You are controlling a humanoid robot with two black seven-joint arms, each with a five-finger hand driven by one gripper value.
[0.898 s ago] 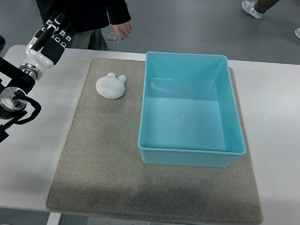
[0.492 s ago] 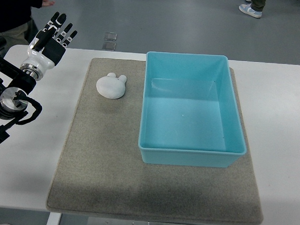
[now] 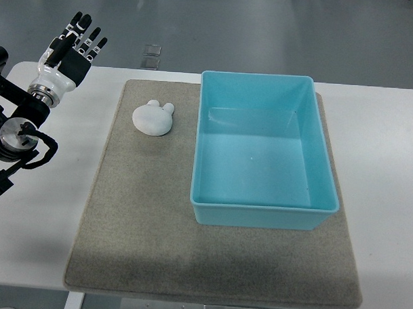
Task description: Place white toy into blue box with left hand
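We see the left hand (image 3: 69,46) at upper left, fingers spread, holding nothing. White toy (image 3: 153,117) lies on grey mat (image 3: 136,220), just left of blue box (image 3: 263,151), w/ a small gap.

The white toy (image 3: 153,117) is a small rounded lump with two little ears pointing toward the far edge of the table, lying just left of the box's far left corner. The blue box is a rectangular open tub, upright.
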